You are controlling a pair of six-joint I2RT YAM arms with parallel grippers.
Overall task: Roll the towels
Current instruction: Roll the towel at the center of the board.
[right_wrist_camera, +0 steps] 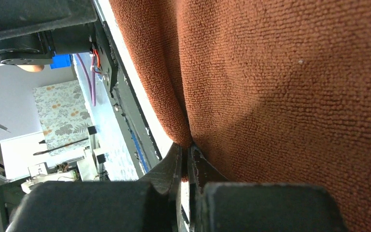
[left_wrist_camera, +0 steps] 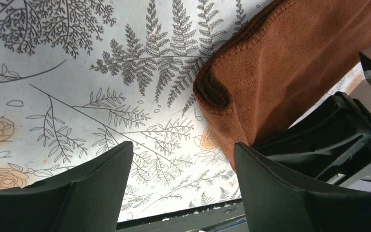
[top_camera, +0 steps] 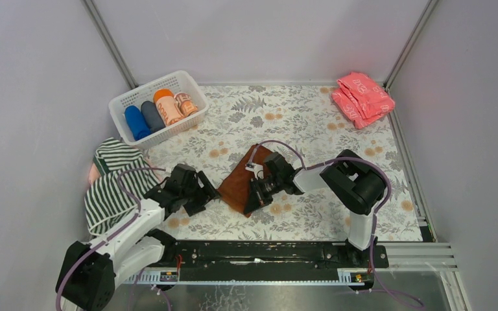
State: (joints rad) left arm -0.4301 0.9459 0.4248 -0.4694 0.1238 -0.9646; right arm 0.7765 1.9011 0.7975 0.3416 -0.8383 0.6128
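Observation:
A rust-brown towel (top_camera: 240, 180) lies partly folded in the middle of the table. My right gripper (top_camera: 255, 199) is shut on a fold at its near edge; in the right wrist view the jaws (right_wrist_camera: 188, 152) pinch the brown cloth (right_wrist_camera: 280, 96). My left gripper (top_camera: 209, 194) stands open just left of the towel, low over the table. In the left wrist view its fingertips (left_wrist_camera: 182, 145) have only tablecloth between them, and the brown towel's corner (left_wrist_camera: 270, 67) lies just beyond the right finger (left_wrist_camera: 270, 188). A dark-and-white striped towel (top_camera: 113, 188) is heaped at the table's left edge.
A white basket (top_camera: 124, 100) at the back left holds several rolled towels. Folded coral-pink towels (top_camera: 363, 98) are stacked in the back right corner. The table carries a floral cloth (top_camera: 298, 123). A black rail (top_camera: 266, 254) runs along the near edge.

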